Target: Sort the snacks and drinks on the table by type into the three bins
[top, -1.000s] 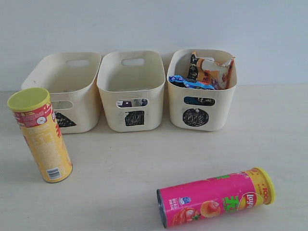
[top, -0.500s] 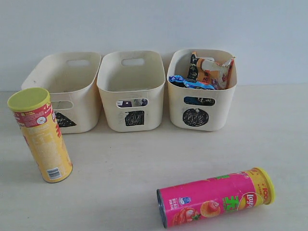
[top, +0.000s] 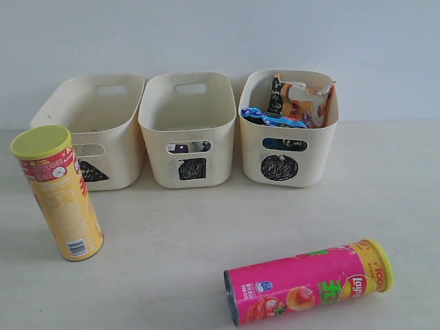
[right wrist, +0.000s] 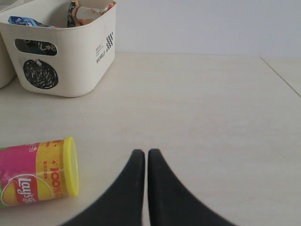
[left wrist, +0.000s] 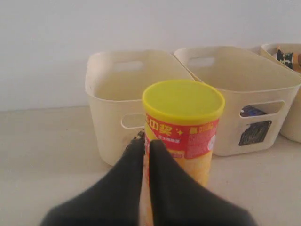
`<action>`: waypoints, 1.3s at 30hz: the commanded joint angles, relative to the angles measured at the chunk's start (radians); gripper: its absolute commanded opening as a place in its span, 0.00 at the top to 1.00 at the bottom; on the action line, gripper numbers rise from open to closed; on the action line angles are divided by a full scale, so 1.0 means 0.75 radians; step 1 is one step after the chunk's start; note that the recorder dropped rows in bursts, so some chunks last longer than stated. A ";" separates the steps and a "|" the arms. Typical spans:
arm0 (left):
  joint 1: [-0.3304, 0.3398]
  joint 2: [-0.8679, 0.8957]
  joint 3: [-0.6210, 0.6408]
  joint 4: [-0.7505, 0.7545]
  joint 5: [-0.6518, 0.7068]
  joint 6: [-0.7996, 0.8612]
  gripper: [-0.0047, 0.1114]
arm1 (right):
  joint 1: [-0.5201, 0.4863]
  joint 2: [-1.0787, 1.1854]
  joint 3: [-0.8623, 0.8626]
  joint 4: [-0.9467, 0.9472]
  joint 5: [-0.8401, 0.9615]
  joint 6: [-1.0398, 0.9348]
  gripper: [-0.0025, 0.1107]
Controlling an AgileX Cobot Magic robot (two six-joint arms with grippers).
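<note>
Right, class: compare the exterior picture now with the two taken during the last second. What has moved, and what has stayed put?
Nothing has visibly changed. The yellow chip tube stands on the same spot, the pink chip tube lies where it lay, and the three bins hold what they held before.

The exterior camera is looking from above the near edge of the table (top: 206, 240), facing the far edge and the wall (top: 220, 34). Tilted slightly down, it is taking in the triangle bin (top: 120, 148), square bin (top: 158, 151), circle bin (top: 320, 151), yellow tube (top: 65, 199) and pink tube (top: 302, 289).

The left wrist camera is sitting low behind the left gripper (left wrist: 146, 146), very close to the yellow tube, and is sharing the triangle and square bins with the exterior view.

The right wrist camera is peering low over the right gripper (right wrist: 145, 155) toward the far edge, sharing the circle bin and the pink tube's lid end.
</note>
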 commanded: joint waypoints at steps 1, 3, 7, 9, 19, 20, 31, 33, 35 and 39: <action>0.001 0.005 0.021 0.061 -0.030 -0.028 0.92 | -0.003 -0.008 0.006 0.002 -0.006 -0.009 0.98; 0.001 0.005 0.021 0.087 -0.030 -0.059 0.92 | -0.003 -0.008 0.006 0.002 -0.006 -0.009 0.98; 0.001 0.005 0.021 0.096 -0.030 -0.064 0.63 | -0.003 -0.008 0.006 0.002 -0.006 -0.009 0.98; 0.001 0.036 0.021 0.131 -0.030 -0.129 0.35 | -0.003 -0.008 0.006 0.002 -0.006 -0.009 0.98; 0.001 0.382 0.021 0.356 -0.432 -0.173 0.12 | -0.003 -0.008 0.006 0.002 -0.006 -0.009 0.98; 0.001 0.409 0.021 0.344 -0.455 -0.155 0.12 | -0.003 -0.008 0.006 0.002 -0.006 -0.009 0.98; 0.001 0.702 -0.073 0.180 -0.613 -0.012 0.12 | -0.003 -0.008 0.006 0.002 -0.006 -0.009 0.98; 0.001 0.739 -0.097 0.180 -0.617 -0.012 0.12 | -0.003 -0.008 0.006 0.002 -0.006 -0.009 0.98; 0.001 0.775 -0.121 0.180 -0.617 -0.012 0.13 | -0.003 -0.008 0.006 0.002 -0.006 -0.009 0.98; 0.001 0.851 -0.165 0.180 -0.617 -0.012 0.14 | -0.003 -0.008 0.006 0.002 -0.006 -0.009 0.98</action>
